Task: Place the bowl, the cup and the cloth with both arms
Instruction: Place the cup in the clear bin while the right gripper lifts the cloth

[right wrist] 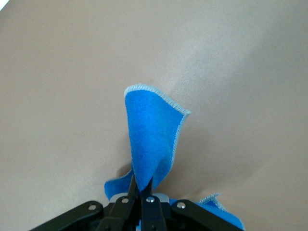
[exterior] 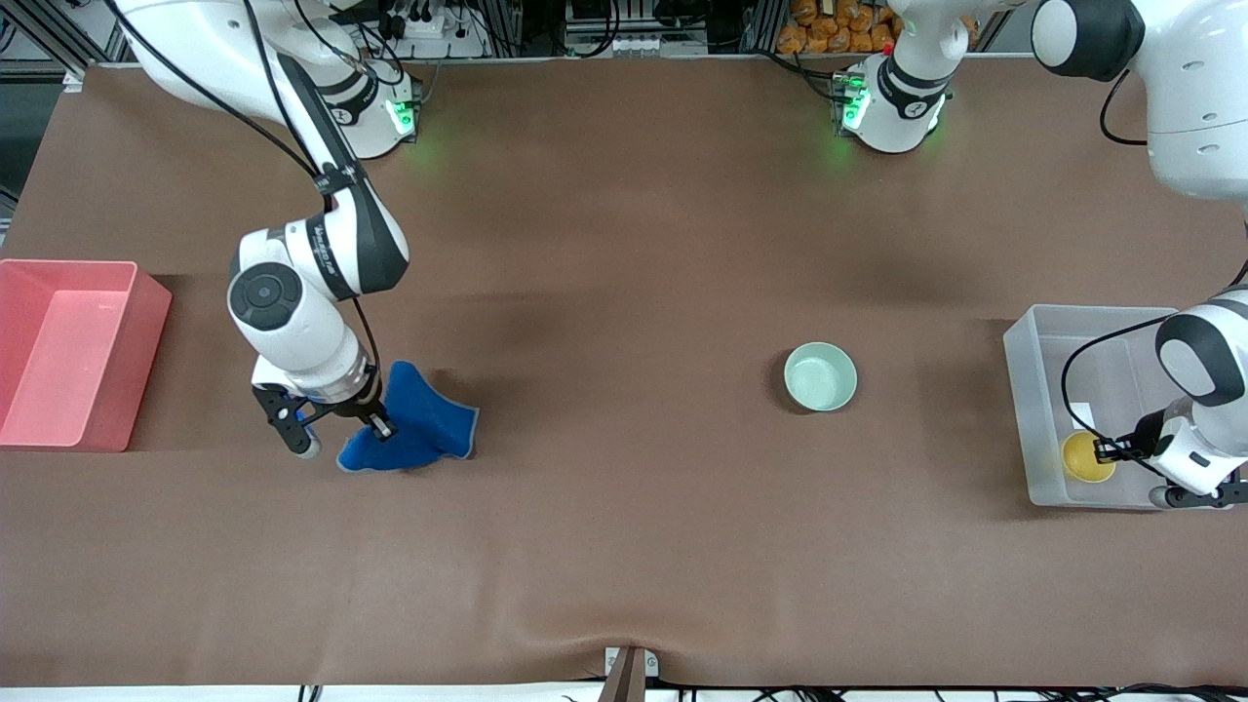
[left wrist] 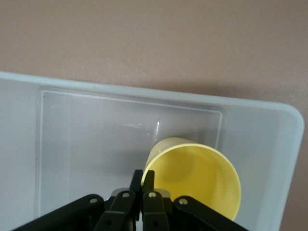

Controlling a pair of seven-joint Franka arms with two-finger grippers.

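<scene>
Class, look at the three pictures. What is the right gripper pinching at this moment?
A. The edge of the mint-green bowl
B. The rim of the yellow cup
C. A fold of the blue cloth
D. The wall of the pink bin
C: the right gripper is shut on a raised fold of the blue cloth, while the left gripper grips the yellow cup over the clear bin, and the bowl sits untouched.

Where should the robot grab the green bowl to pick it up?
Probably by its rim, coming straight down from above. The bowl sits upright and open on the table, apart from everything, so one jaw can go inside the thin wall and one outside.
</scene>
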